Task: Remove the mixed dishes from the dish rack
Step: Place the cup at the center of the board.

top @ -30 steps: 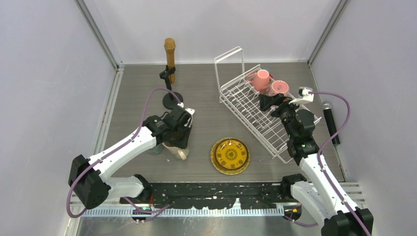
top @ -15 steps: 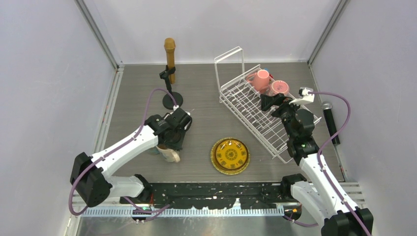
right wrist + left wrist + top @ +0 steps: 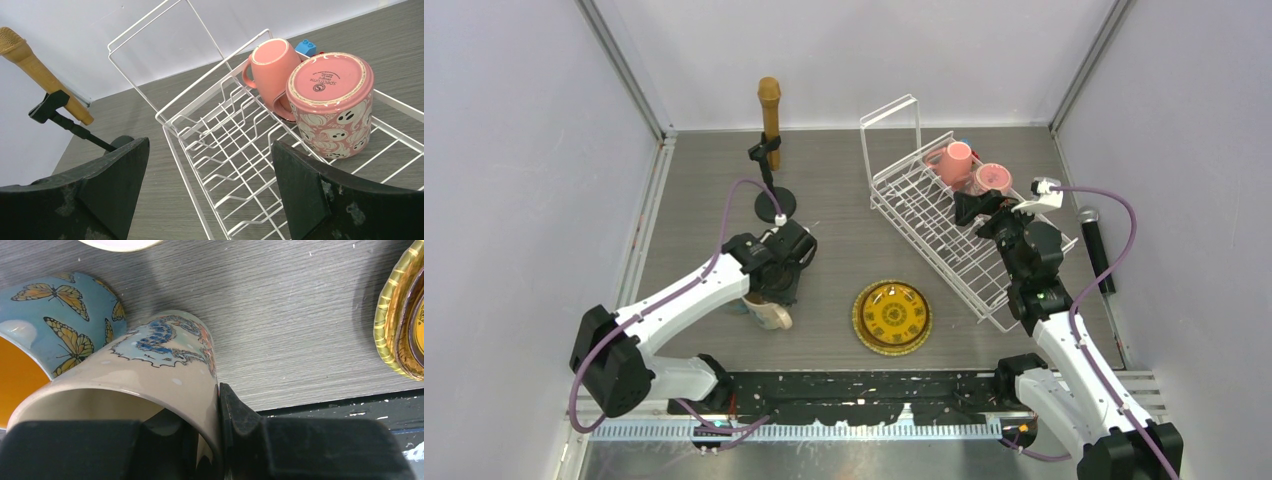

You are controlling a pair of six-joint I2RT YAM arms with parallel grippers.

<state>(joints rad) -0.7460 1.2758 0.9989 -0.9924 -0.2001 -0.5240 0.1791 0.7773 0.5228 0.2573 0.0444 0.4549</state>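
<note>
left gripper point(image 3: 776, 292): shifted slightly left and nearer
beige mug point(image 3: 165, 375): carried along, now tilted just beside the butterfly cup point(image 3: 65, 315)

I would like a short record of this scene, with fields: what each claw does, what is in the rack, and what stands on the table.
Dish rack: holds plain pink mug and ghost-patterned pink mug, both upside down
Right claw: open, empty, facing those mugs
Left claw: shut on the rim of the beige mug, which is tilted
Table: yellow plate; butterfly cup beside the beige mug
</note>
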